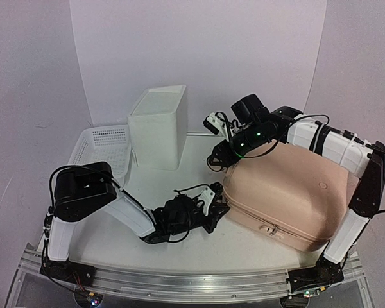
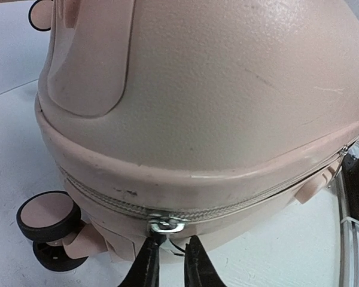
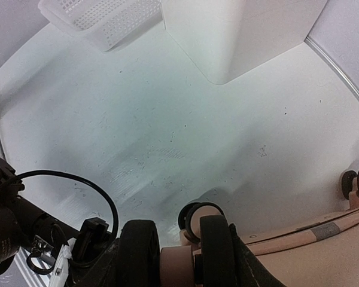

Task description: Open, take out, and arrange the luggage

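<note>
- We saw the left gripper (image 2: 173,240) with its fingers (image 2: 145,266) only narrowly apart, tips right at the metal zipper slider (image 2: 166,225). A thin bit of metal showed in the gap, and we could not tell whether it was pinched.
- The right gripper (image 3: 178,222) had its fingers (image 3: 137,251) closed against both sides of a peach wheel mount (image 3: 176,263), with a black-rimmed caster (image 3: 197,215) just beyond the tips.
- Both grips were on the luggage (image 1: 289,192), which lay flat on one broad shell, partly unzipped.
- The slider sat on the seam at its near-left corner, just beside a lower caster (image 2: 46,215).
- The mount held by the right gripper was at its far-left corner.
- Its wheel end pointed toward the left edge of the table (image 3: 167,119).
- Its long axis ran roughly left to right, skewed so the right end lay closer to the near edge.
- It filled the right half of the table, reaching toward the near right corner.
- A white box (image 1: 157,128) stood upright at the far edge, left of its middle, apart from the luggage.
- A white mesh basket (image 1: 102,147) sat just beside the box, toward the far left corner.
</note>
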Robot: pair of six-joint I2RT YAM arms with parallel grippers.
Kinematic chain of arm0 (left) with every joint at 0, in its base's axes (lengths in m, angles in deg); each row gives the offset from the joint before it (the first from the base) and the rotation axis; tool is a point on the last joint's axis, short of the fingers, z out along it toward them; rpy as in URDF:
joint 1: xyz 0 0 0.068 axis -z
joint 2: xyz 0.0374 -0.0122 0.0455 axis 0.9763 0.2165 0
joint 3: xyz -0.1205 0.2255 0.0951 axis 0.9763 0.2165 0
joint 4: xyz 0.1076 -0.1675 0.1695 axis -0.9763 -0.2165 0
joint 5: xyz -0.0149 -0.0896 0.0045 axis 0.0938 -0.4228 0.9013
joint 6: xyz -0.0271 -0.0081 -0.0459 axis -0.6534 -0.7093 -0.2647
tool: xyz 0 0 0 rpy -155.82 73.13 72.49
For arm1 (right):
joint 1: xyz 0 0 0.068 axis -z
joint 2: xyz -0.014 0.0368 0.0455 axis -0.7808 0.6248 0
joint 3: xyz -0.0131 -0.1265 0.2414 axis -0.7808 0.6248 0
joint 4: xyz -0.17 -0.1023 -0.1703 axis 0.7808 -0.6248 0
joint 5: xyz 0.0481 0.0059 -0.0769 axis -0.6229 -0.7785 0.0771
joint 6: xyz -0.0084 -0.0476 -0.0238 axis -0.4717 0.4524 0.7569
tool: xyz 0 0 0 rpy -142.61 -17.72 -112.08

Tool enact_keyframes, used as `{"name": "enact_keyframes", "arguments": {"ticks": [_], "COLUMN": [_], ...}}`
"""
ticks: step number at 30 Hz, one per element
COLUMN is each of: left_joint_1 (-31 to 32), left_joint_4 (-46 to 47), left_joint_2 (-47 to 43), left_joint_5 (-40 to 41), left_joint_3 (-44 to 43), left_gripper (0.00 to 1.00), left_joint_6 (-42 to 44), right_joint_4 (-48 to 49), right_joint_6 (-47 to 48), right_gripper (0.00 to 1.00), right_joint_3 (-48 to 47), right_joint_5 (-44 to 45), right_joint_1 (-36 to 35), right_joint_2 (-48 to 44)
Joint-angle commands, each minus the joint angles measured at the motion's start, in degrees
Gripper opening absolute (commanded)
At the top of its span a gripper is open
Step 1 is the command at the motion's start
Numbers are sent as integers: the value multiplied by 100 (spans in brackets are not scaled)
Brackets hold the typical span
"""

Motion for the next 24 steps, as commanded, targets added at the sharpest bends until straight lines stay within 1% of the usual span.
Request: {"name": "enact_keyframes", "arguments": {"ticks": [1, 4, 7, 11, 12, 14, 18, 20, 21, 22, 24], "left_joint_1": [-169, -166, -196, -244, -250, -252, -311, -470, -584, -714, -915], "left_joint_4": [-22, -67, -125, -230, -258, -267, -258, -265, -254, -251, -248], "left_joint_2": [-79, -93, -148, -256, -272, -309, -483, -654, -770, -897, -1086], "left_joint_5": [675, 826, 1033, 1250, 1344, 1390, 872, 143, -314, -771, -1728], "left_joint_3": [-456, -449, -380, -278, -259, -217, -37, 129, 246, 358, 529], "left_gripper": [10, 4, 1, 0, 0, 0, 0, 0, 0, 7, 31], "left_joint_6": [276, 392, 491, 612, 645, 723, 697, 529, 251, 4, -326], "right_joint_4": [956, 995, 1035, 1040, 1038, 1039, 997, 970, 952, 942, 937], "right_joint_6": [-734, -726, -686, -584, -367, -237, -120, -31, 28, 78, 134], "right_gripper": [0, 0, 0, 0, 0, 0, 0, 0, 0, 0, 0], "right_joint_3": [-384, -298, -205, -67, -4, 113, 186, 227, 248, 282, 312], "right_joint_5": [-616, -664, -794, -1008, -1071, -1106, -1135, -1276, -1376, -1493, -1791], "right_joint_1": [-129, -129, -129, -129, -129, -130, -108, -78, -46, 9, 157], "right_joint_2": [-440, -508, -582, -673, -707, -771, -852, -895, -913, -932, -934]}}
